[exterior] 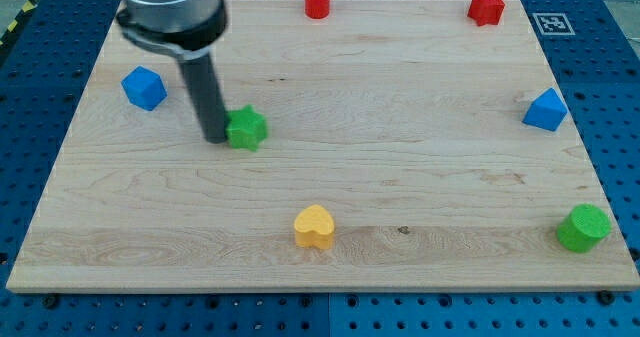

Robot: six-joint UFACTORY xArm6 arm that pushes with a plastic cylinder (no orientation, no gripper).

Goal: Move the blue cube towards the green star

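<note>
The blue cube (144,87) sits near the board's left edge, toward the view's top. The green star (246,128) lies to its right and a little lower. My tip (217,137) is at the end of the dark rod, right against the green star's left side, touching or nearly touching it. The tip is to the right of and below the blue cube, well apart from it.
A red cylinder (317,0) and a red block (486,6) sit at the top edge. A blue block (545,110) is at the right edge, a green cylinder (583,227) at the bottom right, a yellow heart (314,227) at bottom centre. The wooden board (400,157) rests on a blue pegboard.
</note>
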